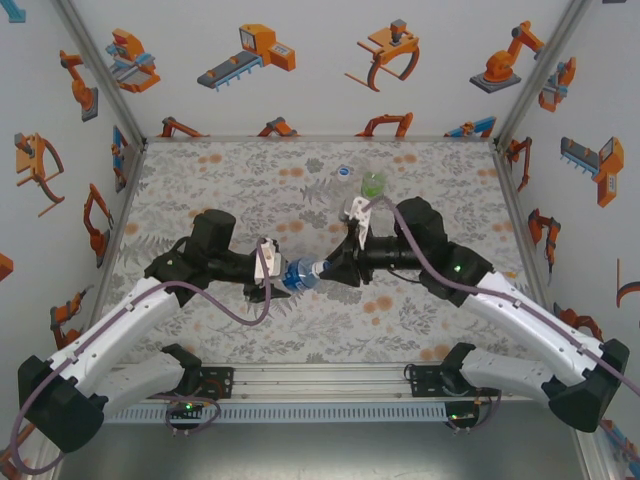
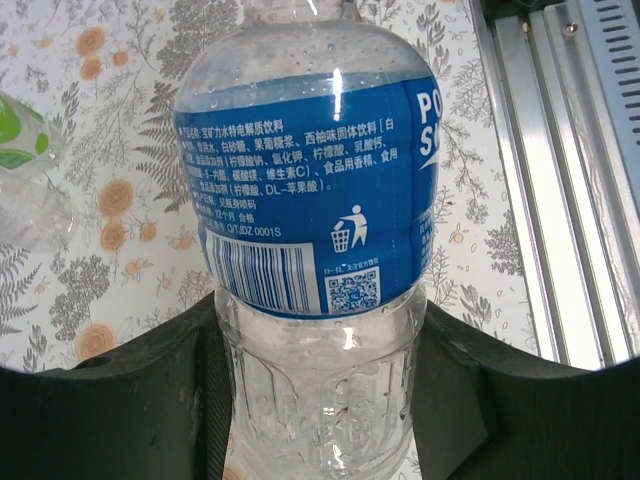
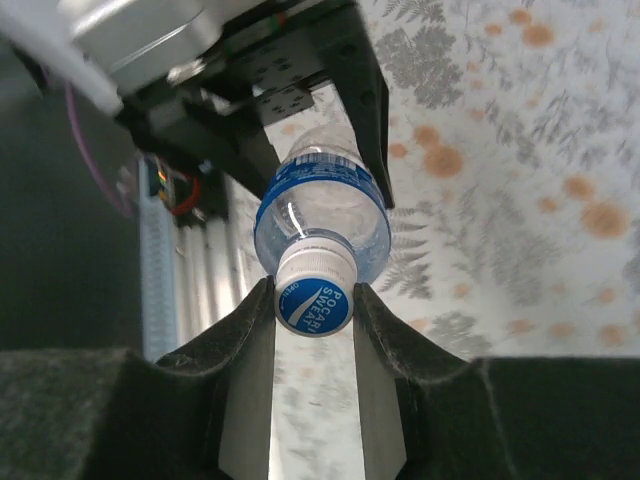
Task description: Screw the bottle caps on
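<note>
You have three bottles on view. The bottle with the blue label (image 1: pixel 298 277) is held off the table (image 1: pixel 220 180) between your two arms. The green bottle (image 1: pixel 373 183) stands farther back, right of centre. The clear bottle (image 2: pixel 30 212) sits just beside the green one in the left wrist view. From above, the clear bottle is just left of the green bottle.

You can count one cap (image 3: pixel 313 288) for certain. It is white with a blue printed top and sits on the neck of the labelled bottle. Whether the other two bottles carry caps cannot be told.

Both your arms reach forward from their bases and bend inward at the elbows, so the wrists lie level and face each other over the middle of the table. The labelled bottle lies on its side between them, its cap pointing to the right arm.

Your left pincer (image 2: pixel 320 400) is pinching the lower body of that bottle, a finger on each side. Your right pincer (image 3: pixel 313 305) is pressed onto the cap, both fingers touching its rim.
</note>
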### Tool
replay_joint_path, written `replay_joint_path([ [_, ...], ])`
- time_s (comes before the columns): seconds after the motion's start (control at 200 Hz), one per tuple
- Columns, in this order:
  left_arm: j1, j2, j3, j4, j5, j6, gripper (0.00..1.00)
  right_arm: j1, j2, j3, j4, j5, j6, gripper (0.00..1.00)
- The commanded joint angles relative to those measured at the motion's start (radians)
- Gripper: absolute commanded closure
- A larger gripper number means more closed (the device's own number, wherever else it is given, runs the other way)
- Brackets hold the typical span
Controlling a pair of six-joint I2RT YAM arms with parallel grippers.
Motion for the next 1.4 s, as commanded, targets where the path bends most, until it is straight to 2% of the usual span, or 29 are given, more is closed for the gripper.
replay_joint_path([
  [0.0, -0.012, -0.009, 0.027, 0.033, 0.036, 0.020, 1.00, 0.013, 0.043, -0.021, 0.052, 0.233, 0.719, 0.93],
  [0.07, -0.012, -0.010, 0.026, 0.042, 0.017, 0.012, 1.00, 0.013, 0.058, -0.041, 0.033, 0.262, 0.971, 0.93],
  [0.145, -0.012, -0.013, 0.023, 0.053, 0.003, 0.003, 1.00, 0.013, 0.071, -0.043, -0.017, 0.289, 1.132, 0.94],
  [0.32, -0.012, -0.017, 0.016, 0.062, 0.002, -0.006, 1.00, 0.013, 0.095, 0.020, -0.067, 0.307, 1.109, 0.89],
  [0.381, -0.011, -0.015, 0.018, 0.062, 0.004, -0.006, 1.00, 0.011, 0.094, 0.042, -0.072, 0.302, 1.022, 0.83],
  [0.491, -0.012, -0.018, 0.017, 0.063, 0.003, -0.006, 1.00, 0.011, 0.069, 0.096, -0.120, 0.327, 0.819, 0.61],
  [0.571, -0.012, -0.017, 0.016, 0.062, 0.004, -0.005, 1.00, 0.010, 0.038, 0.121, -0.124, 0.326, 0.625, 0.52],
  [0.691, -0.012, -0.015, 0.016, 0.059, 0.014, 0.001, 1.00, 0.011, -0.005, 0.140, -0.119, 0.265, 0.296, 0.51],
  [0.861, -0.011, -0.013, 0.020, 0.044, 0.054, 0.021, 1.00, 0.011, -0.025, 0.177, -0.177, 0.071, -0.190, 0.49],
  [1.076, -0.011, -0.007, 0.023, 0.025, 0.102, 0.042, 1.00, 0.012, -0.012, 0.212, -0.280, -0.164, -0.650, 0.50],
  [1.397, -0.012, -0.005, 0.029, 0.013, 0.118, 0.052, 1.00, 0.019, -0.025, 0.101, -0.136, -0.231, -0.699, 0.52],
])
